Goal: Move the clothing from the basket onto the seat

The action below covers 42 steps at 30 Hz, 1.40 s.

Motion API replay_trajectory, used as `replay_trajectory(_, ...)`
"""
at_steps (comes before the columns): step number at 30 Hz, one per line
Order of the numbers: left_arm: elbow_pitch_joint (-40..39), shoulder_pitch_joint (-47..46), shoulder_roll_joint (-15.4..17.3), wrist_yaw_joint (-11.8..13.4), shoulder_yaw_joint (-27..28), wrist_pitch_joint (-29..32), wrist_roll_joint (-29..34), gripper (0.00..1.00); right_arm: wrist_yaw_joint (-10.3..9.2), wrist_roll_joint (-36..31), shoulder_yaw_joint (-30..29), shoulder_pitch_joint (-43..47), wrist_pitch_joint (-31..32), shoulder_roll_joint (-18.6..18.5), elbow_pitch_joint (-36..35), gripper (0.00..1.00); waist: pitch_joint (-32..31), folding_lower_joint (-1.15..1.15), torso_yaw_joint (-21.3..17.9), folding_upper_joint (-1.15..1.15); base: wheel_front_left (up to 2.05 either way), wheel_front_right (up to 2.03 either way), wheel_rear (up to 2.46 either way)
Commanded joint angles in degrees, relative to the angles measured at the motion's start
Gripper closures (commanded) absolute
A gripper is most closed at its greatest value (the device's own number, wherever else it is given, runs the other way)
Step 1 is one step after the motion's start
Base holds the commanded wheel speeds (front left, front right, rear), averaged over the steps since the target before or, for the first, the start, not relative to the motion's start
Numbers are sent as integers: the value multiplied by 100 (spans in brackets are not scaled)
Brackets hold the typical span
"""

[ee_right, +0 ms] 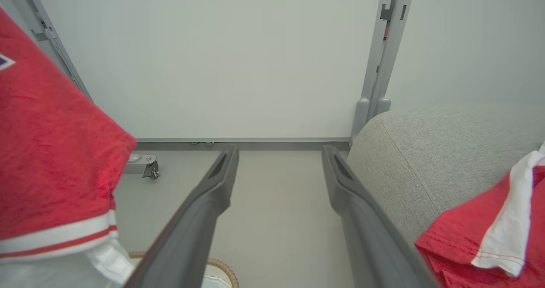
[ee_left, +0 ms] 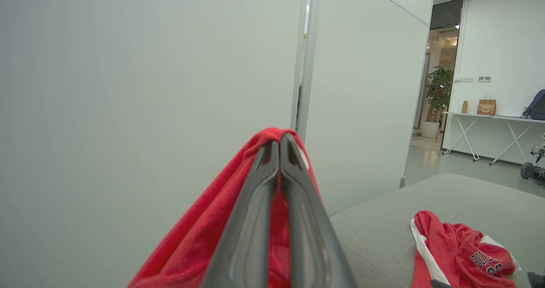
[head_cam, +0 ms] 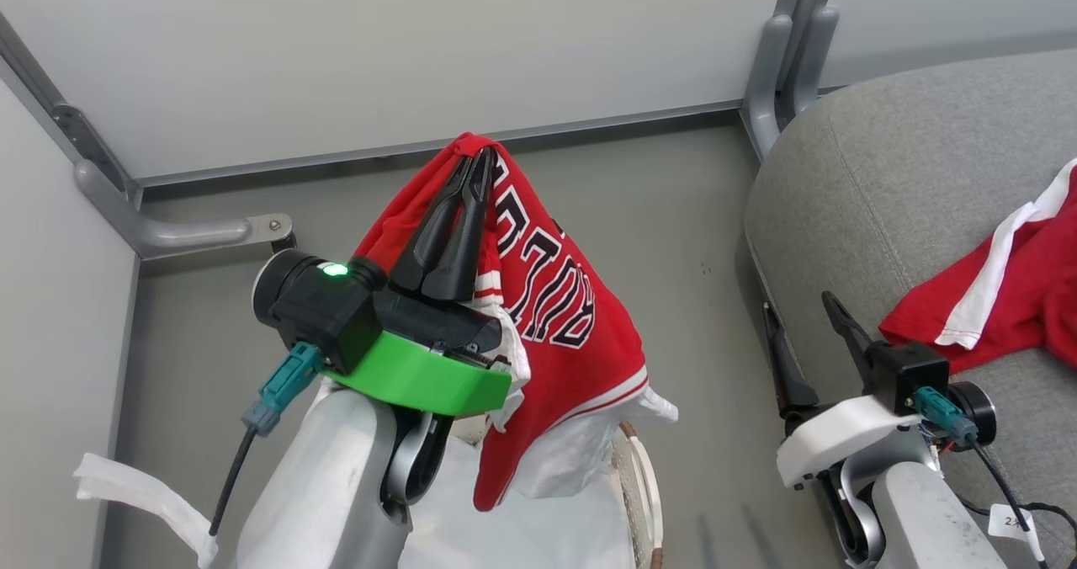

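Observation:
My left gripper (head_cam: 476,158) is shut on a red jersey (head_cam: 555,300) with black-and-white lettering, held high so it hangs down over the basket (head_cam: 644,476). The pinched fold of the jersey (ee_left: 272,135) shows at the fingertips of the left gripper (ee_left: 279,139). Some white lining cloth (head_cam: 580,451) is lifted along with it. A second red garment (head_cam: 1001,291) with white trim lies on the grey seat (head_cam: 892,182). My right gripper (head_cam: 799,308) stands open beside the seat's edge, holding nothing. In the right wrist view the right gripper (ee_right: 280,151) frames bare floor, with the hanging jersey (ee_right: 51,151) at left.
Pale partition panels (head_cam: 404,47) with grey metal feet (head_cam: 168,231) close off the corner behind the basket. Grey floor (head_cam: 673,241) lies between the basket and the seat. A strip of white cloth (head_cam: 126,489) trails at the lower left.

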Motion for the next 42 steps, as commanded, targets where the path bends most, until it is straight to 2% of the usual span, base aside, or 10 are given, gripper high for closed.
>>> replay_trajectory(1,-61,-3,8,30,-17,-18,-26,100,-8,69,106,64,-13,-17,-24,0,-119,1,20,0,0,0,0)
replay_trajectory(8,-256,6,8,46,-139,-13,-83,100,-8,466,1223,-232,-13,-51,-391,0,-52,1,9,0,0,0,0)
replay_trajectory(13,-288,-73,9,26,-225,-12,-148,100,-8,937,2476,-779,-13,-298,-885,0,30,1,46,0,0,0,0)
replay_trajectory(18,-298,-138,8,16,-308,-13,-209,100,-8,1157,3267,-1387,-13,-515,-1131,0,70,1,116,0,0,0,0)
replay_trajectory(23,-328,-156,8,21,-455,-13,-278,100,-8,1071,3515,-1819,-12,-500,-959,0,81,1,215,0,0,0,0)
replay_trajectory(30,-414,-156,7,25,-700,-13,-350,100,-8,780,3389,-2122,-12,-262,-543,0,84,1,368,0,0,0,0)
replay_trajectory(39,-461,-182,6,-13,-1028,-13,-437,100,-8,921,3556,-2332,-12,-73,800,0,105,1,612,0,0,0,0)
replay_trajectory(40,-454,-180,6,-20,-1046,-13,-449,100,-8,947,3576,-2356,-12,-66,880,28,112,1,625,0,0,0,0)
replay_trajectory(41,-448,-178,6,-26,-1060,-13,-460,100,-8,1000,3592,-2391,-12,-56,939,84,122,1,638,0,0,0,0)
replay_trajectory(42,-445,-176,6,-30,-1069,-13,-463,100,-8,1045,3593,-2409,-13,-49,978,100,129,1,646,0,0,0,0)
